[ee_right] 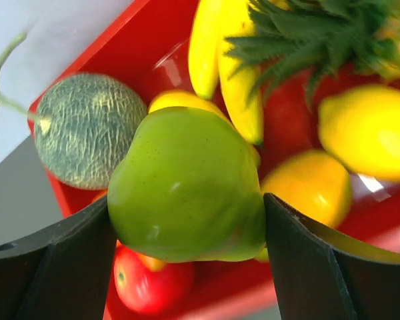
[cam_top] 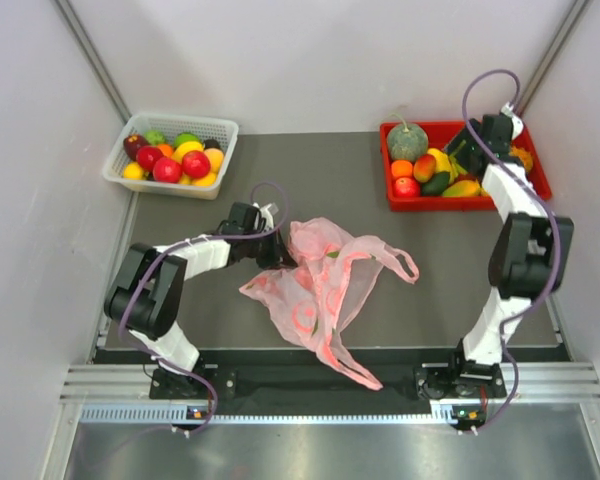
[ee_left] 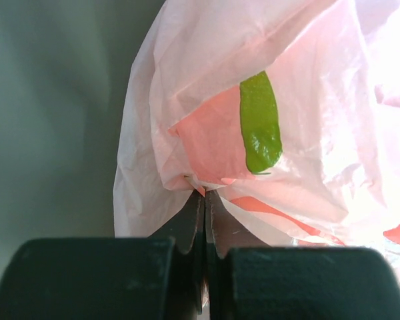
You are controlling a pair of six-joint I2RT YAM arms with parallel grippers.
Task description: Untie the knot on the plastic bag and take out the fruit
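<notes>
Both closed: left pincer (ee_left: 205, 195) nips crumpled pink bag (ee_left: 320, 100) (translucent); right pincer (ee_right: 187, 223) clamps green pear (ee_right: 183, 173).

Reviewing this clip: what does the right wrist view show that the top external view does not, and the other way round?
Only the right wrist view: the green pear clamped in the right tool, above the other fruit in the tray. Only the top external view: the plastic bag spread mid-table, the left tool at its edge, and the white basket of fruit at the far left. Both show the red tray and the melon in it.
</notes>
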